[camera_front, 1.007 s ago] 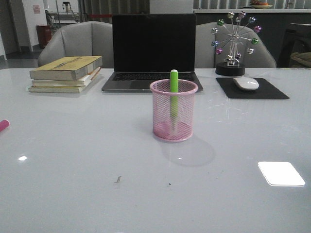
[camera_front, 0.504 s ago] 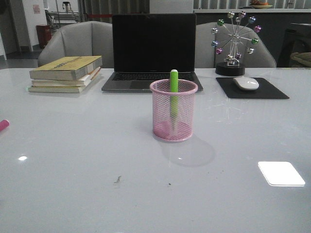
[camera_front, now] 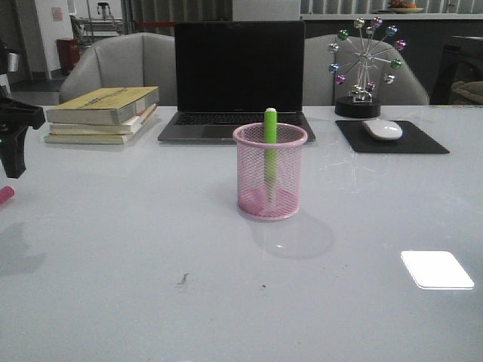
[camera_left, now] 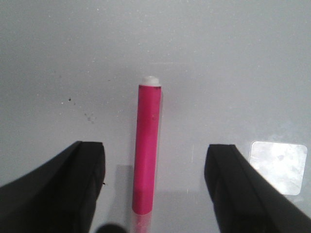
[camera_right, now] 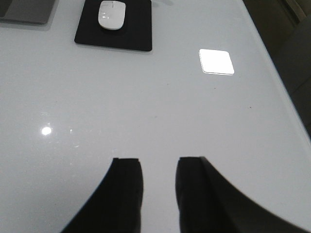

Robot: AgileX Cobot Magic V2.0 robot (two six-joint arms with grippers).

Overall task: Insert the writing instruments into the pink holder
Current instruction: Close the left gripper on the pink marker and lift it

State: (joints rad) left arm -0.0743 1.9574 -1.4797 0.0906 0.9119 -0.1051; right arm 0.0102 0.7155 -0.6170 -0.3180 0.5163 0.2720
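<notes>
**A:** Where do the pens stand?

**B:** The green pen is upright in the pink holder, its cap above the rim. The holder sits mid-table. The pink pen lies flat on the table, far out at nine o'clock from the holder, only its tip showing at the left edge of the front view.

**A:** Room around the holder?

**B:** Bare tabletop at three, six and nine o'clock. At twelve o'clock, close behind, a laptop. At ten o'clock a stack of books; at two o'clock a mouse on a black pad, with a wheel ornament behind it. The surface is glossy pale grey with glare patches; chairs stand past the far edge.

**A:** The grippers?

**B:** The left gripper hangs over the pink pen, jaws spread wide, a finger on each side, neither touching it. The right gripper is over bare table, jaws parted with a narrow gap and nothing between them.
</notes>
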